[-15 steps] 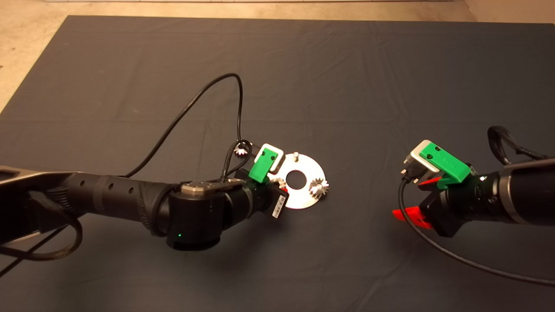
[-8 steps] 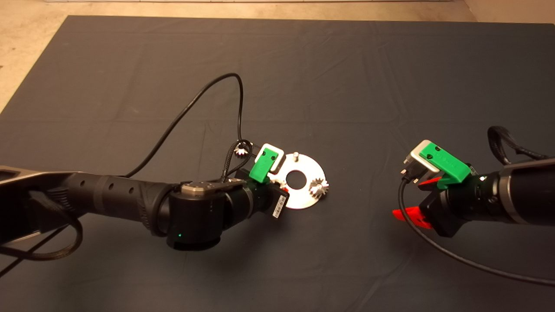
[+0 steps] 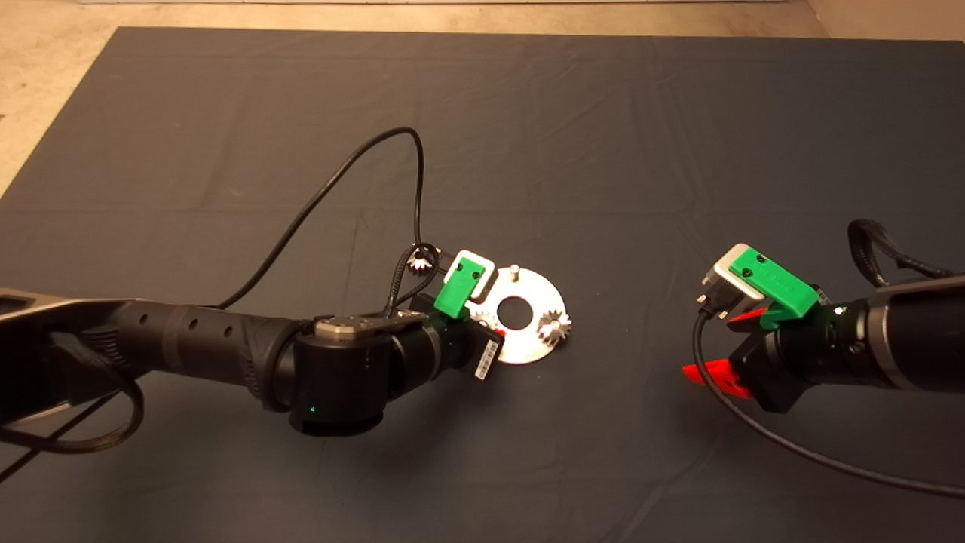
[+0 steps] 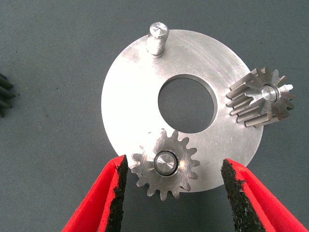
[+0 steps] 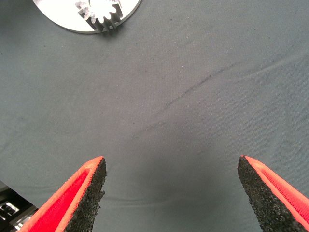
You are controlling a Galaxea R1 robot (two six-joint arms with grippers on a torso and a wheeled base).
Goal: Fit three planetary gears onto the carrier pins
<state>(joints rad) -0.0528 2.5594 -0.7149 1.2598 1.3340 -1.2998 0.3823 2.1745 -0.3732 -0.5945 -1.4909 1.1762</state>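
A brushed silver metal disc lies on a matt dark cloth mat, faintly creased, covering the worktop. Fine circular machining marks show on the disc's face. Two bright metal gears, with shiny teeth, sit on polished pins; a third smooth metal pin stands bare. The left gripper carries glossy red plastic fingers faced with rough, grainy black pads; the right gripper shows the same finish.
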